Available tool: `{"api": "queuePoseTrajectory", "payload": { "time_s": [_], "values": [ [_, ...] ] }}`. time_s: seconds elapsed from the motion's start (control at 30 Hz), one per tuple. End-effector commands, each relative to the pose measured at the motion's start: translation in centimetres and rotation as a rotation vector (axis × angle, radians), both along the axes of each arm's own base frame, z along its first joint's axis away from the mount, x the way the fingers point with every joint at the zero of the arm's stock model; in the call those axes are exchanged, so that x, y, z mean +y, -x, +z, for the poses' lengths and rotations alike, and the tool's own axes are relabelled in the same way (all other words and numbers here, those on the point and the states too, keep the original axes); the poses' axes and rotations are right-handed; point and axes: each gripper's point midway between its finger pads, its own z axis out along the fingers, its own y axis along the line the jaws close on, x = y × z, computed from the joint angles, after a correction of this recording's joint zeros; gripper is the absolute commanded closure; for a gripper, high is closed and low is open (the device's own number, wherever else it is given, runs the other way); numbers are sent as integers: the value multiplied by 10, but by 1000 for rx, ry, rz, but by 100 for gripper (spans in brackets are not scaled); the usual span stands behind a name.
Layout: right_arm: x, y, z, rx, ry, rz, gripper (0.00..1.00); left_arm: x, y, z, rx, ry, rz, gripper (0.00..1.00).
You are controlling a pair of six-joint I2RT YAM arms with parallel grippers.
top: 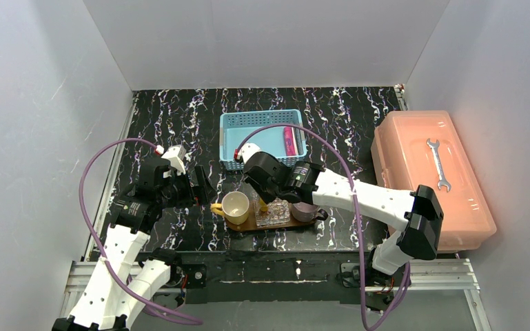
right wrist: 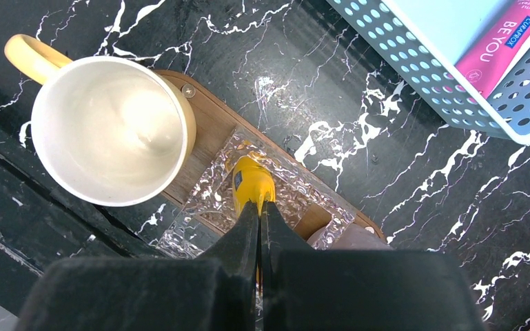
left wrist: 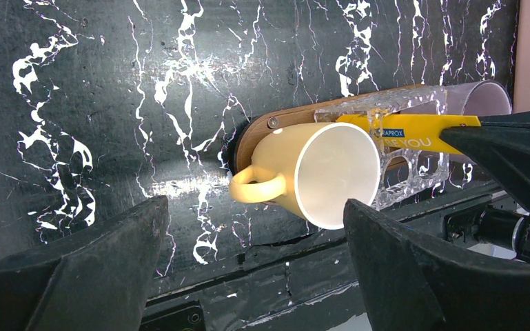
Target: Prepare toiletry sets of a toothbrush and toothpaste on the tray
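Nearest me, L gripper is spread about as wide as it goes, nothing in it. It hangs just beside the yellow mug, handle side. My guess is it's parked there to keep out of the way, or to steady the mug if needed.

The mug sits on the left end of the tray, w/ a clear cup mid-tray and a mauve cup at the right end.

R gripper is pinched tight on the yellow toothpaste. It holds the tube by one end, so the free end points down into the clear cup. Can't tell if it touches bottom.

Further back, the pink toothpaste lies in the blue basket, not yet on the tray. Probably next pickup.

No toothbrush visible in any view.

Far right, a wrench rests on the salmon box, well apart from the work.
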Motion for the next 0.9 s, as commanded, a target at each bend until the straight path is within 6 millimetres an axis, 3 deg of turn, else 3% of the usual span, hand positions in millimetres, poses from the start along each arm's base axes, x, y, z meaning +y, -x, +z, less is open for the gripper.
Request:
{"api": "queuePoseTrajectory", "payload": {
  "time_s": [0.0, 0.57, 0.87],
  "values": [
    [9, -6, 4, -9, -50, -10, 96, 2, 1, -4, 1, -17, -4, 2],
    [12, -7, 11, -11, -65, -7, 73, 2, 0, -4, 2, -16, -5, 2],
    [7, -24, 60, -105, -101, -52, 64, 1, 0, -3, 1, -15, -8, 2]
  ]
}}
